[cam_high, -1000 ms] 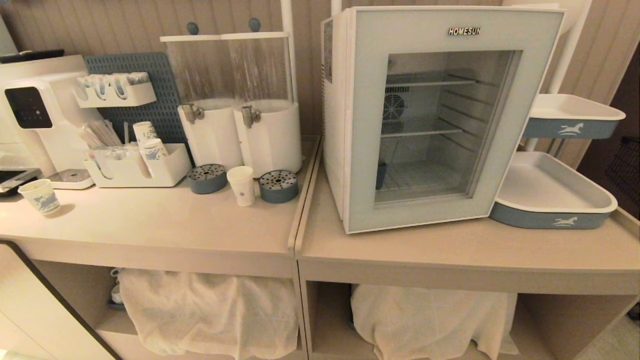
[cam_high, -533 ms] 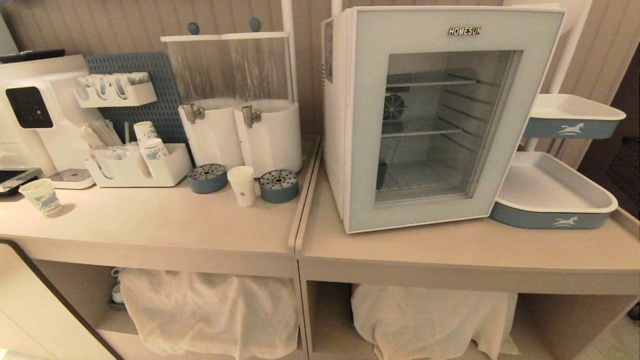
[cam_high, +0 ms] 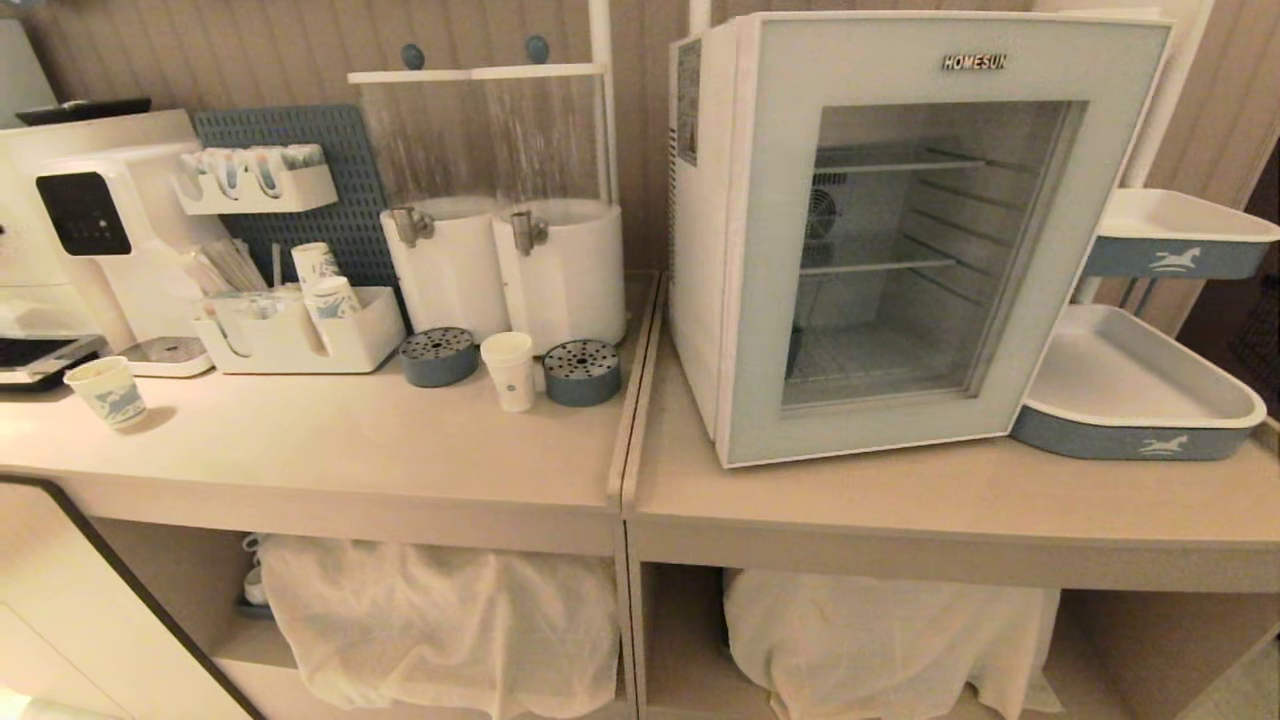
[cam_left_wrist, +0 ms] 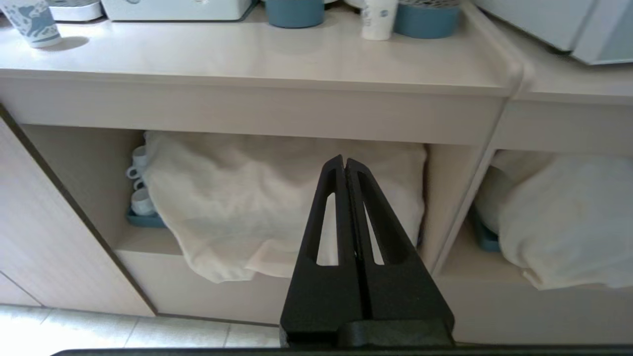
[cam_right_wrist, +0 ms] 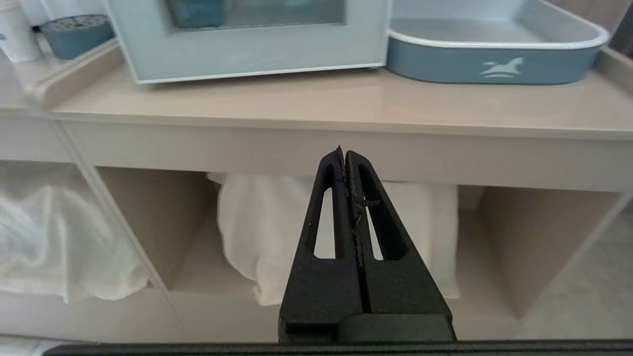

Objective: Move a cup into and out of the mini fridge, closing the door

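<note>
Door is sitting shut on the fridge, and nothing is showing on the wire shelves through the glass. Cup is standing upright on the left worktop, between the two blue drip trays and just in front of the dispensers, well apart from the fridge.

Neither arm is showing in the head view. Left end effector is hanging clenched and empty, below the worktop edge, pointing at the cloth-covered shelf underneath. Right end effector is likewise clenched on nothing, sitting low in front of the right worktop under the fridge.

My read: things are lying either as at the very start or as with the whole cycle finished; the scene alone isn't telling which. If starting, everything is pending: open door, cup in, cup out, close. If finished, nothing is remaining.
</note>
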